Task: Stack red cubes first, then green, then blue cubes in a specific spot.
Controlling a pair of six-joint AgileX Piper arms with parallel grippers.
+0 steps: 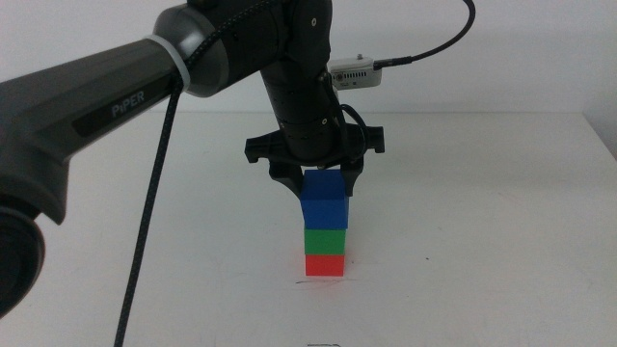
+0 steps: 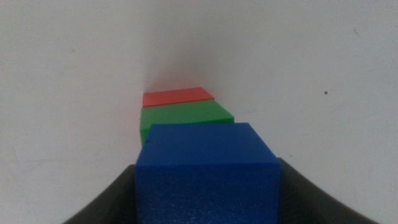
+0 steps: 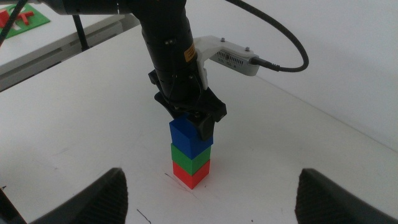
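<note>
Clearly, in the middle view, the three cubes stand in one column near the centre of the white worktop: the red cube at the base, the green cube on it, and the blue cube on top. The left gripper comes down over the column from 12 o'clock, its jaws pinching the blue cube by its upper sides, so the block sits square over the green one. I judge this to be the last placing step, with only the release left. A thin dark mark on the worktop lies right at the foot of the red cube, at 6 o'clock; it likely marks the chosen spot.

Next, the left wrist view looks down the stack. The blue cube fills the space between the dark jaws, which press against both its flanks. Past it show the green cube's top edge and then the red cube's, each a little offset, so the column may be slightly stepped; letting go gently would matter.

Lastly, the right wrist view shows the same tower from farther off, with the left gripper clamped on the blue cube. The right gripper waits well apart from the stack, its jaws spread wide and holding nothing, out of the working arm's way.
</note>
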